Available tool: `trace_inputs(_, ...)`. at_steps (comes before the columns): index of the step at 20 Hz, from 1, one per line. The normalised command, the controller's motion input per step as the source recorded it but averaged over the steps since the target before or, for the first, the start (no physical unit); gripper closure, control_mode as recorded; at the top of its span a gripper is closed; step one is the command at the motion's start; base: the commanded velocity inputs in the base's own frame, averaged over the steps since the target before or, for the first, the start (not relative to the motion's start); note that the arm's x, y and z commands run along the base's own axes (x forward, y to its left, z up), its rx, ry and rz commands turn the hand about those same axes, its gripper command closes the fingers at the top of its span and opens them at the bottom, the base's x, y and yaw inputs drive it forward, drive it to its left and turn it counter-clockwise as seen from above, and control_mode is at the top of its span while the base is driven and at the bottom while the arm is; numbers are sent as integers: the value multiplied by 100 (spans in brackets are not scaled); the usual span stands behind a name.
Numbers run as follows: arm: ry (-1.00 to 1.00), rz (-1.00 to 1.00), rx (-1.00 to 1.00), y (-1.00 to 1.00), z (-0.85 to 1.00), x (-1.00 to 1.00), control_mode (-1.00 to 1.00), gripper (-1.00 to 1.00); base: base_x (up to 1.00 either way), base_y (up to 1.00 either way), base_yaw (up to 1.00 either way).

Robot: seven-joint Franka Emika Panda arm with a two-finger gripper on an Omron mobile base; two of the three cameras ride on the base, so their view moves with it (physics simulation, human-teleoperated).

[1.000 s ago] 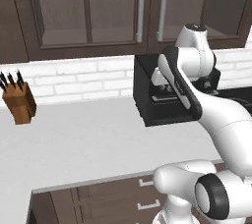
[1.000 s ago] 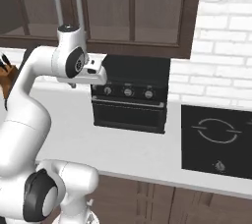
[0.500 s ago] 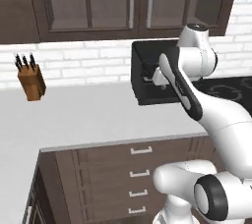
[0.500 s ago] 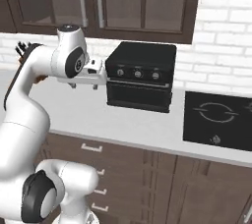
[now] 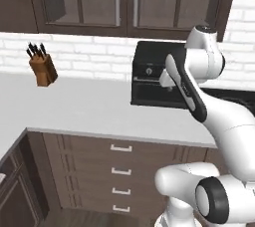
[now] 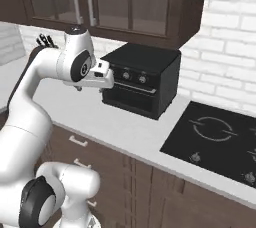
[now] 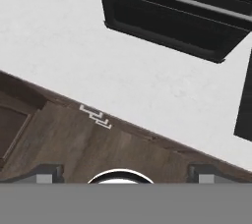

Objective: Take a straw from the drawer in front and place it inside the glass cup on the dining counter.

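We are holding our hand (image 7: 123,169) open and empty above the floor in front of the bench; we are risking pulling the wrong drawer (image 5: 121,148) from this stack.

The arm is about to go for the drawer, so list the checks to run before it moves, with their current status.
1. Hand open and empty: ok; fingertips stand wide apart with nothing between them.
2. Drawer open: not ok; the drawers under the worktop are all shut.
3. Hand at a drawer handle: not ok; it is up over the floor, in front of the black oven.
4. Straw located: cannot tell.
5. Knife block out of the way: ok; it stands far to the left.
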Motion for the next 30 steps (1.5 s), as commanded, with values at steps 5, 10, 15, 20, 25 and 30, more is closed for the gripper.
trace_inputs(5,0,0,0,0,0,0,100,-100,13,-83,59)
trace_inputs(10,0,0,0,0,0,0,100,-100,9,-76,58)
trace_inputs(15,0,0,0,0,0,0,100,-100,-5,-50,52)
trace_inputs(20,0,0,0,0,0,0,100,-100,-22,-45,43)
trace_inputs(25,0,0,0,0,0,0,100,-100,-35,-52,37)
trace_inputs(30,0,0,0,0,0,0,100,-100,-12,-38,24)
